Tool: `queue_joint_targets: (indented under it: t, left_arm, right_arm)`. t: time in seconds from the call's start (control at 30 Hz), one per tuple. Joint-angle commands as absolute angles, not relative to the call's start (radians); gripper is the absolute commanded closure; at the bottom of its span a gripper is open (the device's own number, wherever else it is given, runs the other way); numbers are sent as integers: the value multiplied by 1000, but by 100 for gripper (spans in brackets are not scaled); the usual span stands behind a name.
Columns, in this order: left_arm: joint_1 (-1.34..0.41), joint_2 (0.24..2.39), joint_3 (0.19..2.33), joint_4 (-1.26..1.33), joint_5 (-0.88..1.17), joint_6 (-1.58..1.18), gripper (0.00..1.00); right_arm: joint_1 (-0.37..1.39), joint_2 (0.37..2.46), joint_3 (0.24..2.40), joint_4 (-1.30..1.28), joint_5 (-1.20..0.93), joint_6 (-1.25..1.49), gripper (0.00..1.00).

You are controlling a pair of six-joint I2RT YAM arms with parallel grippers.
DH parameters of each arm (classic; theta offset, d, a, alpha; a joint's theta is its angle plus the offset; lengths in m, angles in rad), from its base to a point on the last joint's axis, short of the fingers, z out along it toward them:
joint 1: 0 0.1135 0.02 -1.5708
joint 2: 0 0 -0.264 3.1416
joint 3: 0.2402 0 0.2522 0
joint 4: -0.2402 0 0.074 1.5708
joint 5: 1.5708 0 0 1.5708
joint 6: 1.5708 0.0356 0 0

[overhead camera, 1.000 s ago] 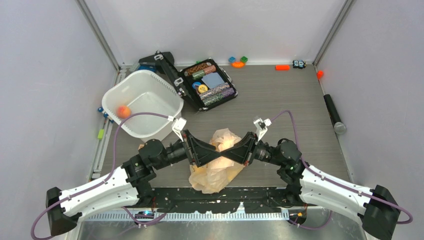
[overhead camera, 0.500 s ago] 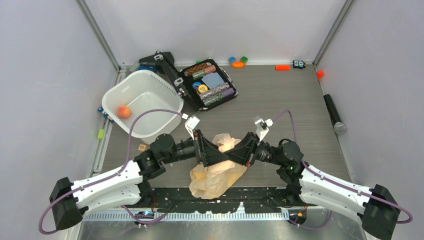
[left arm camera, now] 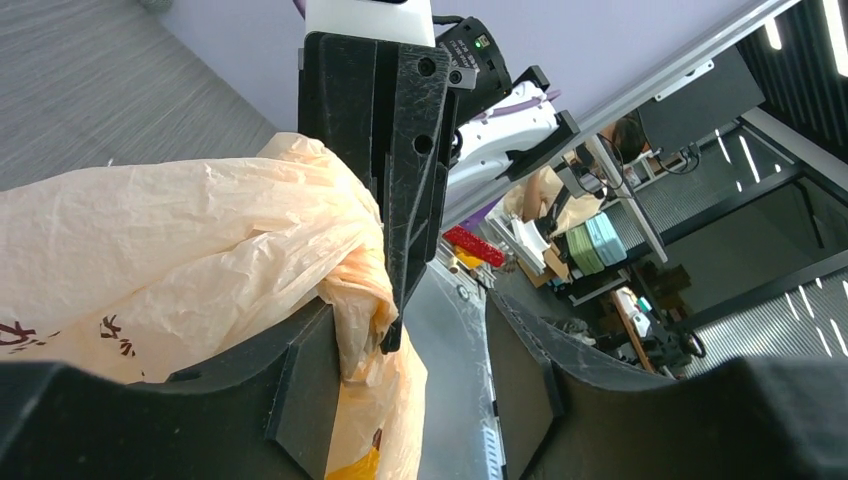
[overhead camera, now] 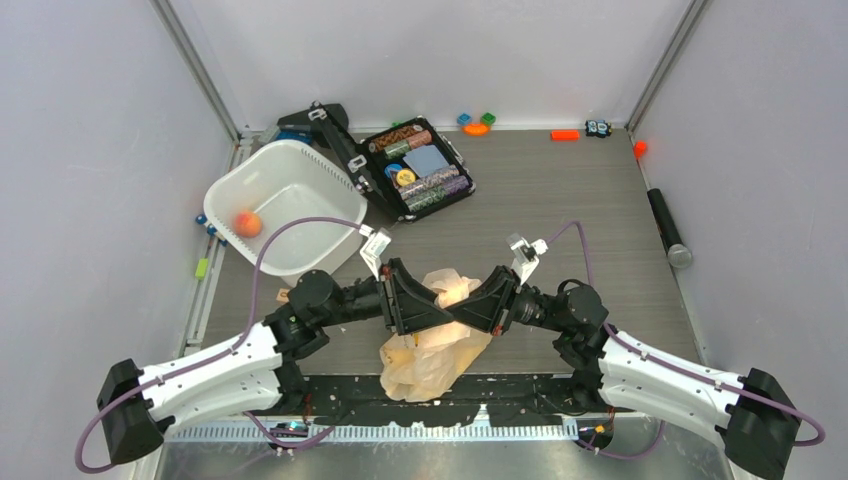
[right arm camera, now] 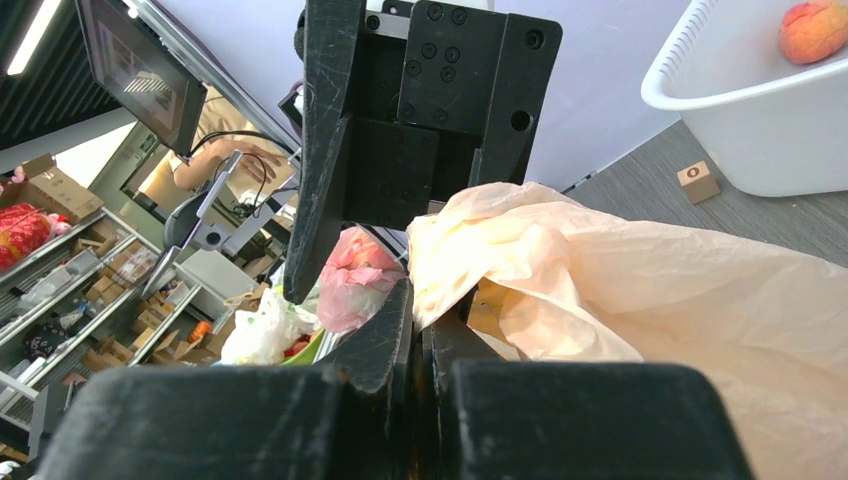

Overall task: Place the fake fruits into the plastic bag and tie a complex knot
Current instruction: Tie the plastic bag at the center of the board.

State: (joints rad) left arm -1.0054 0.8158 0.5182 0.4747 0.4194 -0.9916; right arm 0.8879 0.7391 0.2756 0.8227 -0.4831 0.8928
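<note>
Left hand (left arm camera: 405, 335) spread, a fold of the bag (overhead camera: 432, 352) between its fingers. Right hand (right arm camera: 420, 325) pressed together, pinching the bag's top. Bag held up over the near-centre worktop (overhead camera: 560, 215) between both arms. One orange fruit (overhead camera: 247, 223) in the white tub (overhead camera: 262, 160), far left.

two robot arms seen from above: the left arm (overhead camera: 215, 370) and right arm (overhead camera: 665, 378) wear white moulded shells, with round black joints between. a purple cable (overhead camera: 262, 262) loops from each to a small white block (overhead camera: 375, 243). the left gripper (overhead camera: 443, 313) and right gripper (overhead camera: 462, 313) are matte black wedges, scuffed at the edges, dotted with recessed screws (right arm camera: 450, 45); a green light (left arm camera: 478, 42) glows on one housing
</note>
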Motion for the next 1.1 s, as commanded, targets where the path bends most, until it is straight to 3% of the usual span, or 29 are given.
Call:
queue_joint_targets:
  t: [0.0, 0.3, 0.67, 0.83, 0.93, 0.97, 1.07]
  left_arm:
    - [-1002, 772, 525, 514, 435, -993, 49]
    - [-993, 703, 488, 435, 311, -979, 70]
    - [-983, 712, 484, 421, 312, -990, 80]
    - [-983, 714, 481, 412, 317, -988, 100]
    - [-981, 706, 472, 379, 284, -978, 100]
    - [-979, 705, 469, 372, 279, -977, 100]
    - [-976, 715, 467, 369, 279, -974, 100]
  right_arm:
    - [885, 733, 272, 867, -468, 888, 95]
    - [885, 724, 269, 861, -464, 887, 95]
    - [885, 724, 273, 857, -464, 887, 95]
    - [885, 712, 278, 837, -457, 886, 94]
    - [885, 686, 294, 787, -441, 879, 84]
    - [886, 679, 301, 766, -433, 876, 74]
    - [885, 635, 332, 650, -417, 853, 59]
